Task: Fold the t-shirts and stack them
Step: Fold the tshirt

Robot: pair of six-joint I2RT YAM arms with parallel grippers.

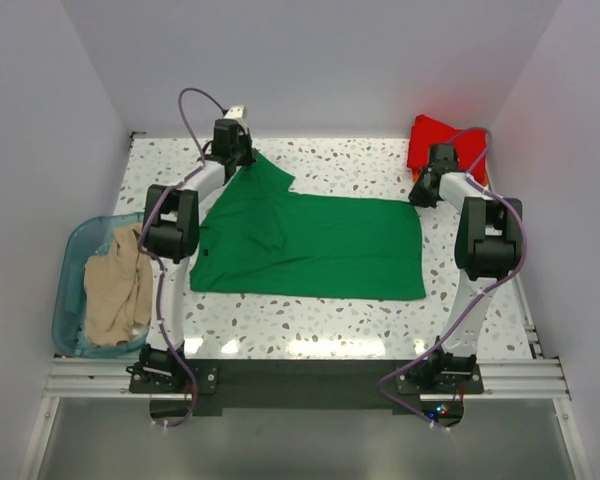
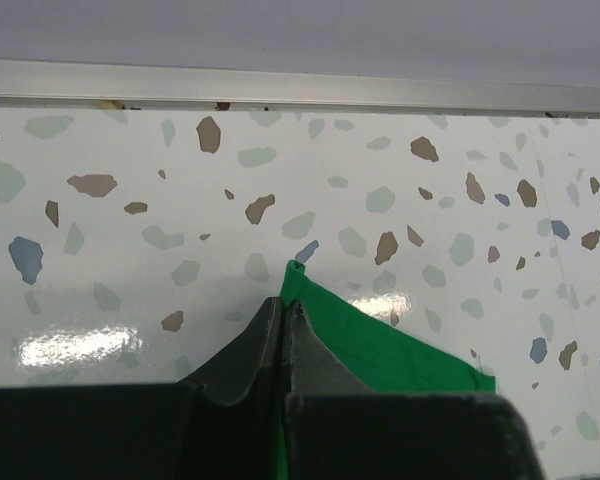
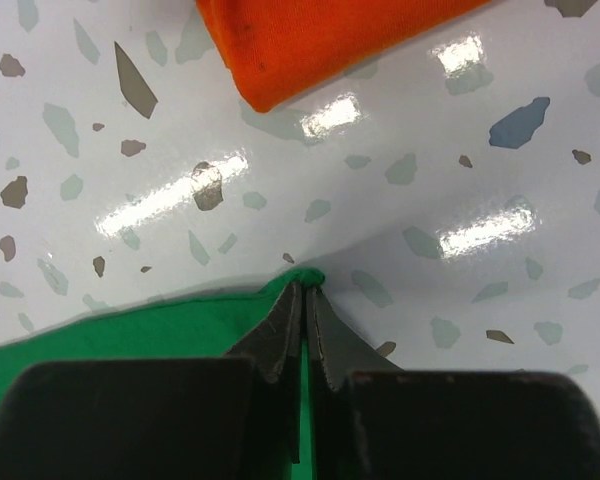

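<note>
Green t-shirt (image 1: 310, 245) in both end effectors (image 2: 283, 302) (image 3: 303, 288)

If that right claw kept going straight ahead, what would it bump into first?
Likely the orange shirt, across a strip of bare table; depth is hard to judge. The right gripper pinches the green shirt by a corner.

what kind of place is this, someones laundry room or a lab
Probably a lab test cell, not a home: a left arm and right arm mounted on a metal rail, bare white walls boxing in a speckled table, one green t-shirt spread out.
</note>
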